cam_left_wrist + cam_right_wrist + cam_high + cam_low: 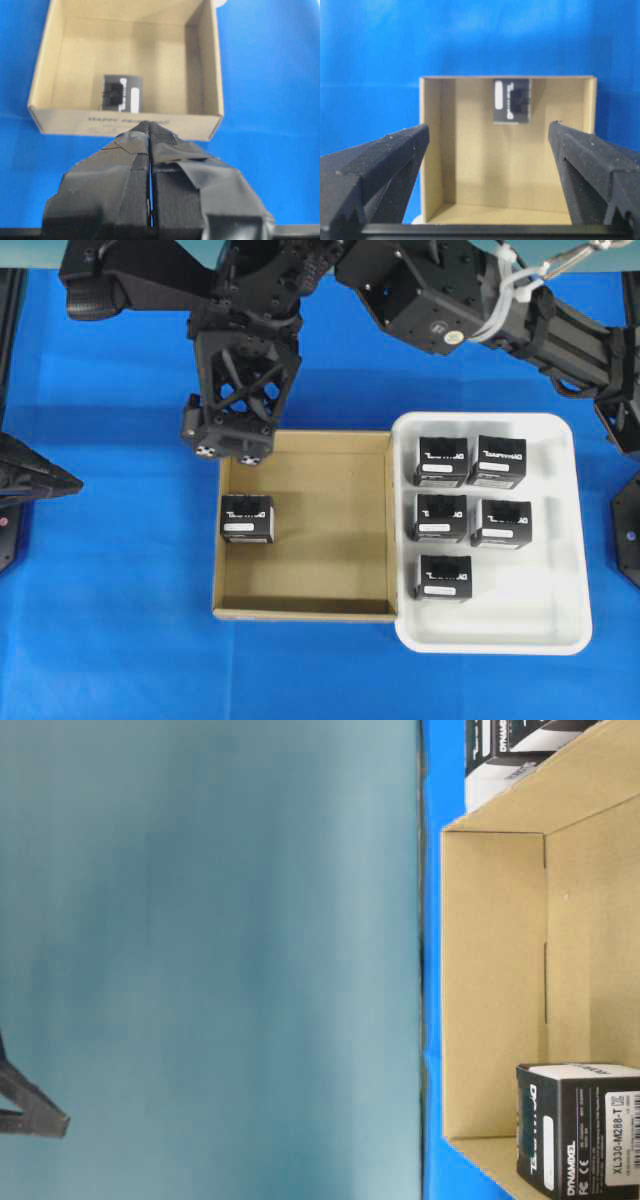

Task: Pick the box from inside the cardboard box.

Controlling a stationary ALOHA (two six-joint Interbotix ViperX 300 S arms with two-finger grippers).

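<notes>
Inside the corrugated square cardboard box (340,570) sits one matte black cuboid box (247,518).

The table (100,540) is being viewed from straight above. The table-level view is being shown turned sideways, close to the cardboard box (495,980). The carton is being framed by both wrist cameras from opposite sides, and is being shared by all views.
</notes>
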